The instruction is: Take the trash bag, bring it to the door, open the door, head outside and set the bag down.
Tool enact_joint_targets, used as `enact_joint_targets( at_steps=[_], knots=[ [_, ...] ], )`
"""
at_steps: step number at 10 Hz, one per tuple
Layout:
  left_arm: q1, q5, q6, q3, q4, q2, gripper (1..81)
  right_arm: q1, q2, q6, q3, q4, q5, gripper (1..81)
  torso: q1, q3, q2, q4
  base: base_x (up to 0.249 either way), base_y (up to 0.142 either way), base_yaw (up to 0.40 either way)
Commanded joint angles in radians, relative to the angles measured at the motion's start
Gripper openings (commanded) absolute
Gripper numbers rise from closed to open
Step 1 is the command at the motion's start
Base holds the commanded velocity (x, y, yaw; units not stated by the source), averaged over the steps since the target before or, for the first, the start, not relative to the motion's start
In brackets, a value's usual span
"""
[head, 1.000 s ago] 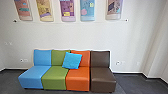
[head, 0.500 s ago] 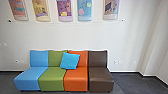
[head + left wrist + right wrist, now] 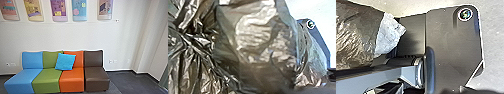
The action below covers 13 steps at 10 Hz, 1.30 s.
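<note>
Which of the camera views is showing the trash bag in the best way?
The left wrist view. There the trash bag is large and close, with its shiny folds easy to see. The right wrist view gives a smaller part, beside the robot's dark plate. The head view looks toward the sofa.

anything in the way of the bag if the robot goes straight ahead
Yes: the sofa stands ahead, before the wall, and would likely block the bag. Whether it bars the way to the door, I cannot tell.
</note>
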State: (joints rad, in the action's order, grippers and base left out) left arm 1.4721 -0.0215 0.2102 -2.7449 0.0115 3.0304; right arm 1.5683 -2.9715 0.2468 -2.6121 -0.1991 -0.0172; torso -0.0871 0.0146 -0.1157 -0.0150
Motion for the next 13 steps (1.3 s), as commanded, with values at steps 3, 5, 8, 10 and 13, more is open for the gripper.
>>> enact_joint_targets(
  at_steps=[3, 5, 8, 10, 13],
  knots=[
    [-0.057, -0.048, 0.005, 0.002, 0.007, -0.001, 1.0, -0.043, -0.002, -0.004, 0.003, -0.008, -0.049, 81.1, 0.000, 0.000, 0.000, 0.000, 0.000, 0.000, -0.173],
    [-0.057, -0.048, 0.006, 0.002, 0.007, -0.001, 1.0, -0.043, -0.002, -0.004, -0.003, -0.008, -0.049, 81.1, 0.000, 0.000, 0.000, 0.000, 0.000, 0.000, -0.203],
    [-0.057, -0.048, 0.006, 0.002, 0.007, 0.004, 1.0, -0.046, -0.002, -0.003, -0.009, -0.003, -0.049, 81.1, 0.000, 0.000, 0.000, 0.000, 0.000, 0.000, -0.221],
    [-0.058, -0.048, 0.005, 0.001, 0.002, -0.001, 1.0, -0.050, -0.016, -0.003, -0.009, -0.006, -0.050, 81.1, 0.000, 0.000, 0.000, 0.000, 0.000, 0.000, -0.221],
    [-0.058, -0.049, 0.005, 0.001, 0.007, 0.012, 1.0, -0.053, -0.017, -0.003, -0.014, -0.006, -0.050, 81.1, 0.000, 0.000, 0.000, 0.000, 0.000, 0.000, -0.221]
  ],
)
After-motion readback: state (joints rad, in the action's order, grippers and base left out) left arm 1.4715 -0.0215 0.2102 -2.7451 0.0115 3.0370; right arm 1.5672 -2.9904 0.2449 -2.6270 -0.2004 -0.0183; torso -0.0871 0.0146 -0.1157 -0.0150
